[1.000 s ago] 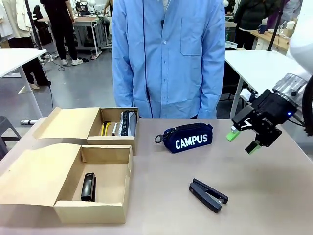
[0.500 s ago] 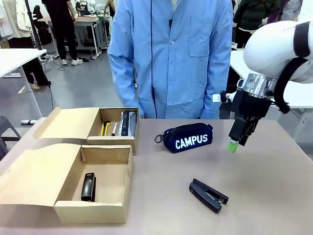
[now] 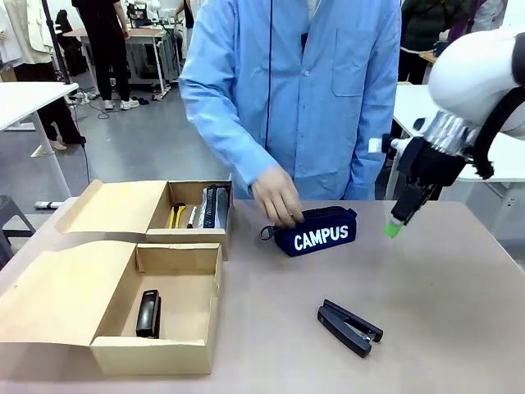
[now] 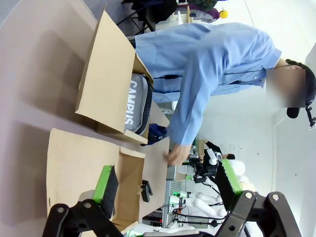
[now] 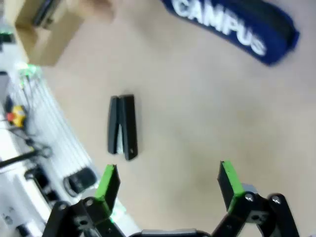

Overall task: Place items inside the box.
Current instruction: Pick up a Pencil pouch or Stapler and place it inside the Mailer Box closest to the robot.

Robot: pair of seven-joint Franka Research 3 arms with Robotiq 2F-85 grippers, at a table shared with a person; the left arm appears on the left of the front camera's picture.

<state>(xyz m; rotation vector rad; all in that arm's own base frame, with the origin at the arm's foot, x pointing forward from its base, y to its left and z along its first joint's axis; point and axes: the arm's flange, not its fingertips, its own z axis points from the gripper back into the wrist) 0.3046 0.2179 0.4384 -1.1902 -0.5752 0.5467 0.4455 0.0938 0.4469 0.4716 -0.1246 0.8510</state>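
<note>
Looking from the open near box (image 3: 156, 355) on the left, you find the pouch (image 3: 321, 234) mid-table under the person's hand (image 3: 277, 197); it looks soft and light, so pinch across its middle. The stapler (image 3: 350, 327) lies flat nearer the robot, likely stiff, heavyish and slick: take it across its narrow body. Both the right gripper (image 5: 168, 174) and left gripper (image 4: 167, 178) hang spread wide, empty.

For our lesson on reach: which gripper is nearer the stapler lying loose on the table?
Right. The right gripper hangs open over the table close to the stapler. The left gripper is farther off, with a cardboard box between it and the stapler.
</note>
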